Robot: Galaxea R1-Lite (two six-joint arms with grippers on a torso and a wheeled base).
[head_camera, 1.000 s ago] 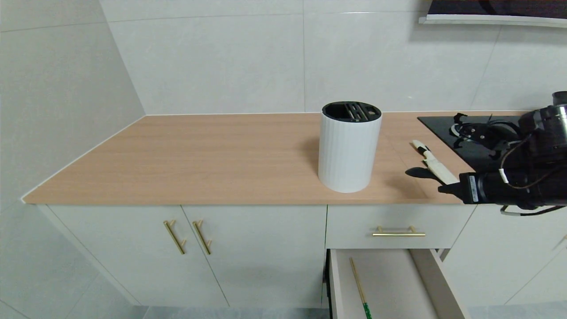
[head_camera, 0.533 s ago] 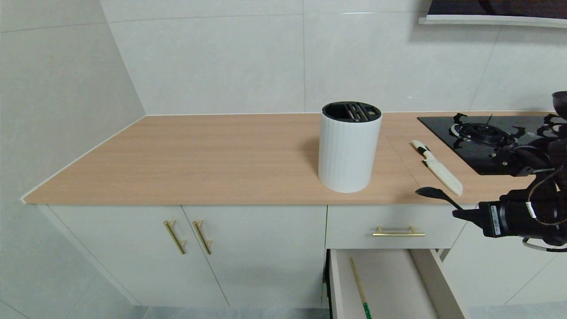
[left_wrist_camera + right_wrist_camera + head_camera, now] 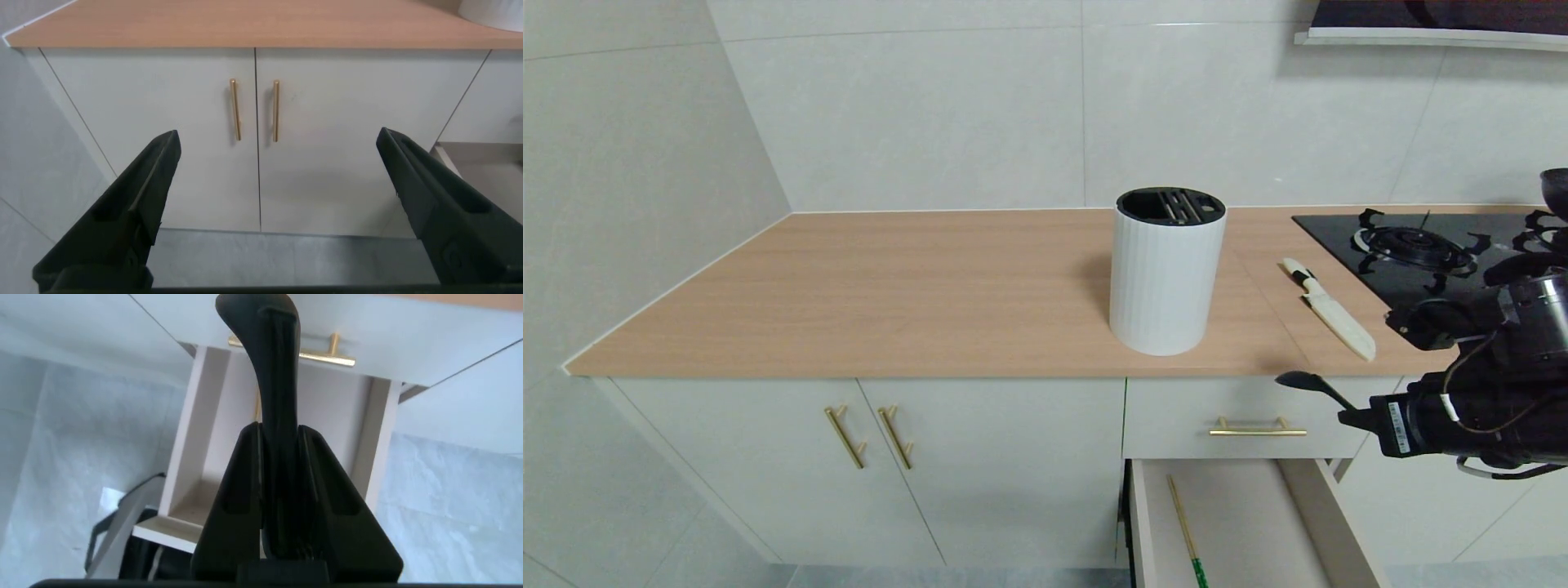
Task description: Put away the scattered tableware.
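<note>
Wooden worktop (image 3: 849,286), tiled kitchen: right jaws clamp a black spoon (image 3: 1308,384) (by its handle), open drawer (image 3: 1319,510) below them; left jaws gape wide.

Spoon (image 3: 1311,385): black, slim, clamped by its handle in the right end effector (image 3: 1346,418), bowl end pointing left, roughly level, just off the surface's (image 3: 890,286) front edge above the open drawer (image 3: 1311,514).
Knife (image 3: 1327,308): pale blade, flat on the surface, right of the ribbed white holder (image 3: 1166,273).
Chopsticks (image 3: 1184,531): wooden, green-tipped, lengthwise in the drawer.
</note>
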